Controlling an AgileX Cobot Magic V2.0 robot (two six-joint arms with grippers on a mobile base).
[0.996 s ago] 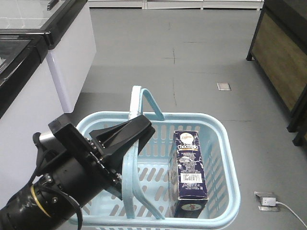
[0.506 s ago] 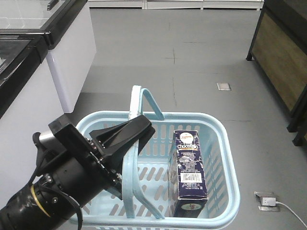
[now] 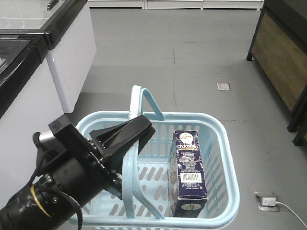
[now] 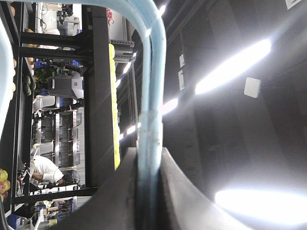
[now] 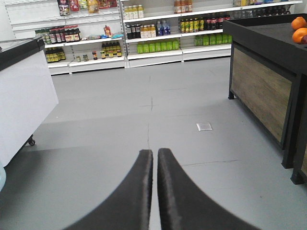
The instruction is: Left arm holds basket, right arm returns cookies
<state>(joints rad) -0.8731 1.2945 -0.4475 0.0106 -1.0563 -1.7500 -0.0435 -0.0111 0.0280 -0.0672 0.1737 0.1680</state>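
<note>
Left claw [image 3: 140, 128] of mine was clamped tight across the two arched handles [image 3: 128, 182] of the light blue basket [image 3: 225, 158], both handles pinched together between its black fingers [image 4: 120, 191]. Further right, inside the right half of that basket, sat the navy Chocofello cookies [image 3: 191, 167], barcode side facing up, close to the right wall and apart from the left claw. Whether the carton stood or leaned I could not tell. My right claw [image 5: 155, 153] was out over the grey floor [image 5: 192, 158], fingers closed against each other and holding nothing.
</note>
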